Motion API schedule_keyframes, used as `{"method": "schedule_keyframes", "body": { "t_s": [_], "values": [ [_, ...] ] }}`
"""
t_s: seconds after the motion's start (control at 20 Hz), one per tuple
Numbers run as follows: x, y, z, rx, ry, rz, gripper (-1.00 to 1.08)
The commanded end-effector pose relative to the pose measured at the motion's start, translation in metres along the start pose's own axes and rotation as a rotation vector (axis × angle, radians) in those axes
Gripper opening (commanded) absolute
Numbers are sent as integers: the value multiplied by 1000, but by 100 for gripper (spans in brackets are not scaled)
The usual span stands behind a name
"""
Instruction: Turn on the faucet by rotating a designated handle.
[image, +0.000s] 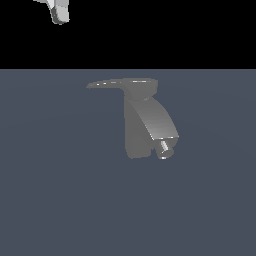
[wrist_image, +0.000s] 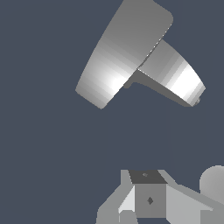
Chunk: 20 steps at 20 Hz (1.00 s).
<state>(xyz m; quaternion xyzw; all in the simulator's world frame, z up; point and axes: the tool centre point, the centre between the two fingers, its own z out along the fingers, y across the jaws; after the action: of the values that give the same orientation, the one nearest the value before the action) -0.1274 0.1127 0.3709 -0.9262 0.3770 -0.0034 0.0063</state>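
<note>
The jaws (image: 60, 14) hang in the exterior view's upper left corner, well apart from everything; only 1 white-grey tip shows there, and the wrist view shows only the gripper's base, so I cannot tell whether the jaws are open or closed. Nothing is visibly held. 1 faucet (image: 142, 127) stands upright on the blue-grey desk (image: 60, 200), with 1 sloped spout and 1 shiny nozzle (image: 165, 148). 1 thin handle (image: 107, 83) reaches from its round top cap toward the exterior view's left.
</note>
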Motion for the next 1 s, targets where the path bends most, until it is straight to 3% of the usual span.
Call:
{"method": "schedule_keyframes", "body": {
  "t_s": [0.0,0.95],
  "values": [
    [6,-11,9,1,-1,55,-100],
    [72,-79,78,-6,0,449,-100]
  ]
}}
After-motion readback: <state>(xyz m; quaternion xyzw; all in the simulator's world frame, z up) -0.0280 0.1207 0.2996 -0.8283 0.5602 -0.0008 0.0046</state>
